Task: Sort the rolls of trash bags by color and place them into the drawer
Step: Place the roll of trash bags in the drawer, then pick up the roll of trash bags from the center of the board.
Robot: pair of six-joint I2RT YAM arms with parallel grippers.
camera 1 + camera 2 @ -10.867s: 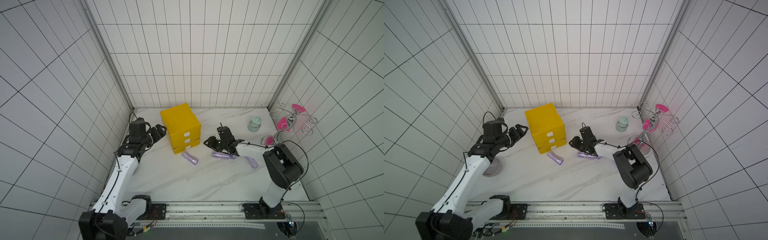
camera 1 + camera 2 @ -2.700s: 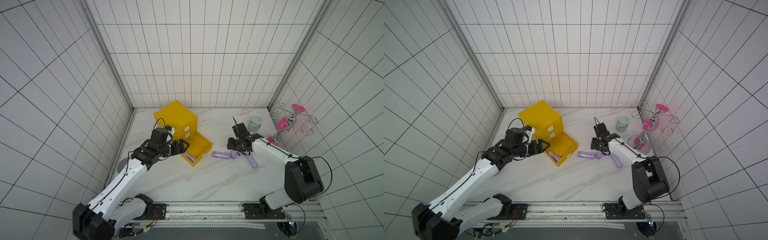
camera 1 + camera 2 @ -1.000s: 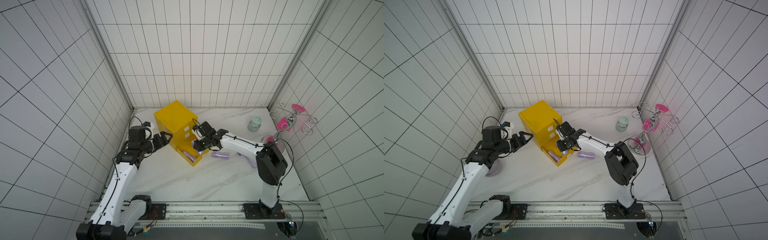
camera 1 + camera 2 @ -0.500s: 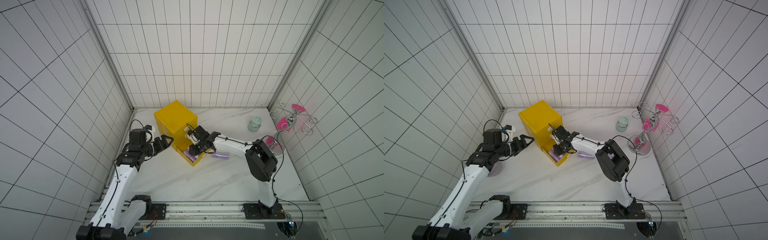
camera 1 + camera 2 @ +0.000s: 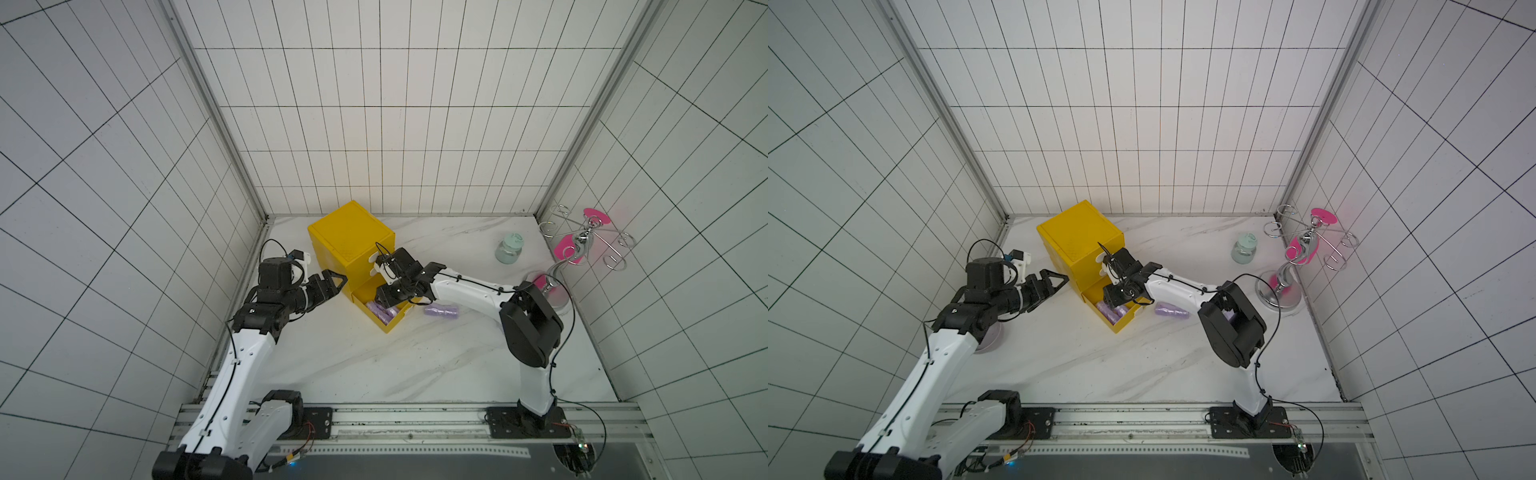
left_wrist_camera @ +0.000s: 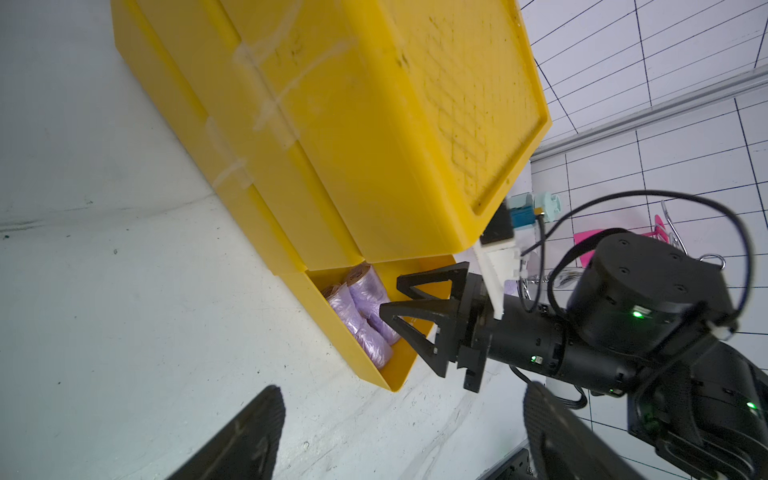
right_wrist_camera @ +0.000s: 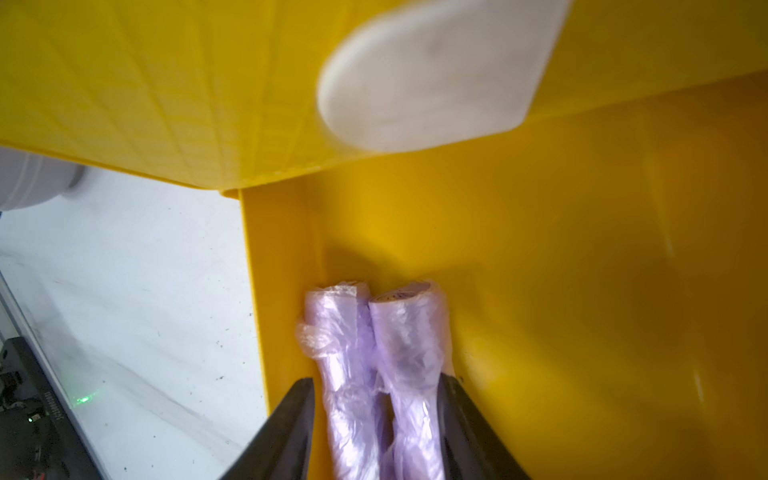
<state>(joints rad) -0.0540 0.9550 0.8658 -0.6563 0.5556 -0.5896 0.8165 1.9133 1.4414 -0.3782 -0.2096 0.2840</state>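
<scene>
The yellow cabinet's bottom drawer (image 5: 390, 328) (image 5: 1121, 326) is pulled out. Two lilac rolls of trash bags (image 5: 384, 312) (image 5: 1111, 312) (image 6: 361, 307) lie side by side in it against one wall. My right gripper (image 5: 384, 297) (image 5: 1115, 296) (image 7: 376, 386) hovers over the drawer, open, its fingers flanking both rolls. Another lilac roll (image 5: 441, 311) (image 5: 1170, 310) lies on the table just right of the drawer. My left gripper (image 5: 332, 282) (image 5: 1054, 280) (image 6: 399, 432) is open and holds nothing, left of the cabinet and pointing at it.
The yellow cabinet (image 5: 351, 232) stands at the back, near the left wall. A pale green jar (image 5: 509, 249) sits at the back right. A chrome rack with pink pieces (image 5: 582, 245) stands by the right wall. A grey bowl stands under my left arm.
My right gripper moved left over the drawer and spread its jaws, leaving a second lilac roll beside the first. The left arm shifted a short way.
</scene>
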